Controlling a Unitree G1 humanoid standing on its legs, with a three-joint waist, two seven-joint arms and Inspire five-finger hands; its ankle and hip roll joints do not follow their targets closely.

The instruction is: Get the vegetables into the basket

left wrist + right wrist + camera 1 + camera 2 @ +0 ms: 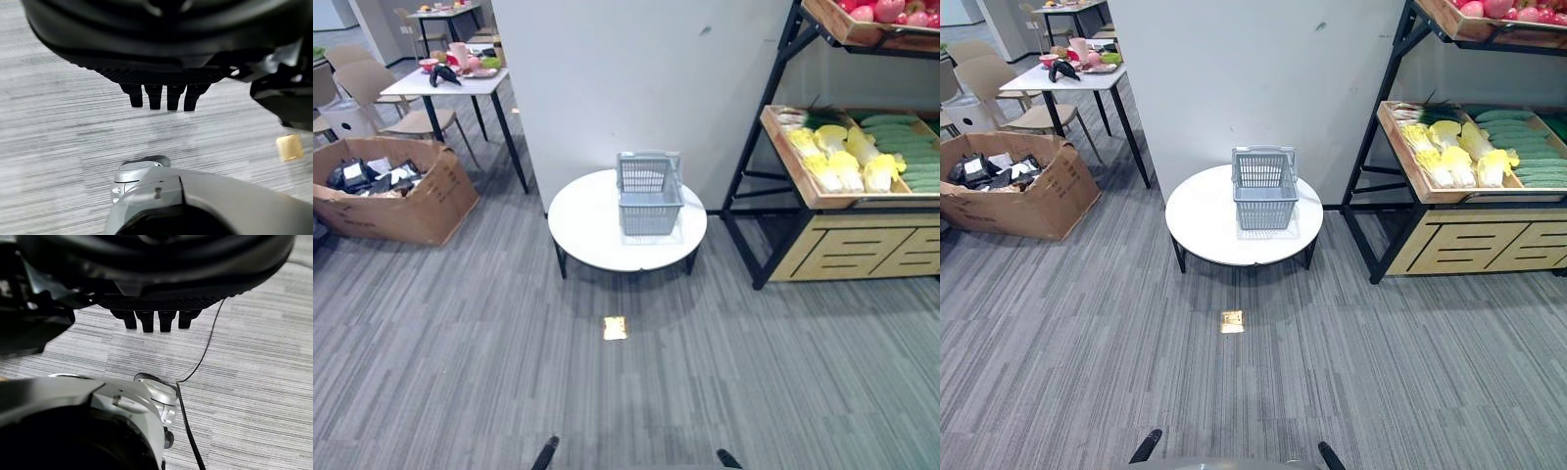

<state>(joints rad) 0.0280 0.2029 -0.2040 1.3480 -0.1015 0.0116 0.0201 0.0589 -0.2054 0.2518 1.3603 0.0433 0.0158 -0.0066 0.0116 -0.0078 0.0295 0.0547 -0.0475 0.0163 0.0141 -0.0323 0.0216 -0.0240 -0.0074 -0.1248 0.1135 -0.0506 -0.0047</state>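
Note:
A grey plastic basket [649,193] with its handle folded back stands empty on a low round white table [587,230] ahead of me. To the right, a wooden shelf tray [790,162] holds pale yellow cabbages [842,157], green cucumbers [906,147] and some leeks at its back. My left hand [161,73] hangs over the grey carpet, its fingers [156,98] straight and holding nothing. My right hand [156,303] hangs the same way, fingers [146,320] straight and empty. Both hands are far from the basket and the shelf.
A white wall pillar [636,78] rises behind the round table. An open cardboard box [391,186] of dark items sits at the left, with a white desk [450,83] and chairs beyond. Red apples [886,12] fill the top shelf. A brass floor plate [615,328] lies in the carpet.

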